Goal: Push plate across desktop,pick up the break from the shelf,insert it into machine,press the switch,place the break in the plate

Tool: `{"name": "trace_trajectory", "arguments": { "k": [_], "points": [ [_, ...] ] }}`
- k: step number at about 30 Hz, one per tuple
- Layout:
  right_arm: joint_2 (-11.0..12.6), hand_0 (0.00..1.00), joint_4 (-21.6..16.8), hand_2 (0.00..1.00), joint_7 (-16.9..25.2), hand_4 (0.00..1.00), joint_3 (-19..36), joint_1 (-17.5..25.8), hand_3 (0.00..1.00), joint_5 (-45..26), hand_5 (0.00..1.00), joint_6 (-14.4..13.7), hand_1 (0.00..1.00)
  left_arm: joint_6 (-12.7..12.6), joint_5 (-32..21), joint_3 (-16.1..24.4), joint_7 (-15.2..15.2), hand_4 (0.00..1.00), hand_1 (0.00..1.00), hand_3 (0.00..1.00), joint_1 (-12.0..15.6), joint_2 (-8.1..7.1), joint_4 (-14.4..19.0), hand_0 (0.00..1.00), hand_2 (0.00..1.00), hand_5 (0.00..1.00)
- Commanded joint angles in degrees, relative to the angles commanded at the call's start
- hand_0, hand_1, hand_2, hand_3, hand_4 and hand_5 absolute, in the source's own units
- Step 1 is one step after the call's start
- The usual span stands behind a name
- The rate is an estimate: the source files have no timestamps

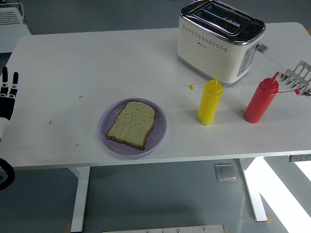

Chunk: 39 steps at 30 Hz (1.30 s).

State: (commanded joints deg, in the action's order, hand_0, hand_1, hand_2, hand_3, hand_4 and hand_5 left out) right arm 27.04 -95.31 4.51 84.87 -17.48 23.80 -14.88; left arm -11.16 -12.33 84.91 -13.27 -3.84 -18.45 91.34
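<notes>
While the table (73,63) lies mostly bare on its left half, the things on it gather at centre and right, as listed left to right.

Left hand (7,94): at the 9 o'clock edge of the view, resting just off the table's left end; fingers straight and pointing up, relaxed, holding nothing. Only part of the hand shows, cut off by the frame edge.

Plate (108,137): pale purple, round, near the table's front edge at about 6 o'clock from the table's middle.

Bread (132,124): one slice lying flat in the plate, its crust running along the lower and right sides.

Yellow bottle (210,102): upright squeeze bottle at 3 o'clock of the plate, well apart from it; its small cap hangs off to the left of the nozzle.

Toaster (218,41): cream and chrome, two slots on top, at 12 o'clock of the yellow bottle, close behind it. Both slots look dark; what is inside cannot be made out. A lever sticks out at its right end.

Red bottle (261,101): upright, at 3 o'clock of the yellow bottle, apart from it.

Rack (299,77): metal wire shelf at the 3 o'clock edge, just behind the red bottle's tip, largely cut off by the frame.

Right hand: not in view.
</notes>
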Motion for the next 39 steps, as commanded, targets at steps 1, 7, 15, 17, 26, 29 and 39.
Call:
{"name": "trace_trajectory", "arguments": {
  "k": [1,7,15,17,26,29,39],
  "points": [
    [-0.3,0.775,0.0,0.704,-0.1,0.810,0.1,0.9,0.686,-1.2,0.562,-0.1,0.724,0.2,-0.2,0.1,0.3,0.650,0.698,0.642,0.0,0.02,0.0,0.797,0.656,0.998],
    [-1.8,0.779,0.2,0.703,-0.6,0.807,1.0,3.5,0.687,-5.7,0.558,0.2,0.724,0.8,-1.0,0.2,1.7,0.660,0.699,0.646,0.1,0.19,-0.3,0.797,0.655,0.998],
    [-4.4,0.794,0.6,0.719,-1.8,0.806,3.1,7.0,0.696,-10.9,0.582,0.9,0.734,1.2,-1.7,-0.6,1.9,0.672,0.699,0.647,0.3,1.03,-1.0,0.796,0.653,0.998],
    [-4.6,0.794,0.8,0.719,-1.8,0.806,3.2,7.5,0.696,-11.4,0.582,0.9,0.734,1.2,-2.0,-0.8,1.7,0.672,0.699,0.647,0.4,1.19,-1.3,0.796,0.653,0.998],
    [-5.2,0.784,1.8,0.698,-1.2,0.813,2.9,9.4,0.681,-12.8,0.616,0.1,0.715,0.5,-2.5,-1.5,0.7,0.683,0.687,0.626,0.8,1.73,-2.0,0.790,0.639,0.998],
    [-5.3,0.784,2.0,0.698,-0.9,0.813,2.7,9.9,0.681,-12.8,0.616,-0.3,0.715,0.3,-2.0,-1.7,0.4,0.683,0.687,0.626,1.0,1.83,-2.1,0.790,0.639,0.998],
    [-5.3,0.783,2.0,0.694,-0.6,0.809,1.8,10.5,0.676,-13.1,0.609,-0.5,0.711,-0.1,-1.0,-2.6,0.2,0.689,0.678,0.620,1.2,1.95,-2.2,0.788,0.632,0.998]
  ]
}}
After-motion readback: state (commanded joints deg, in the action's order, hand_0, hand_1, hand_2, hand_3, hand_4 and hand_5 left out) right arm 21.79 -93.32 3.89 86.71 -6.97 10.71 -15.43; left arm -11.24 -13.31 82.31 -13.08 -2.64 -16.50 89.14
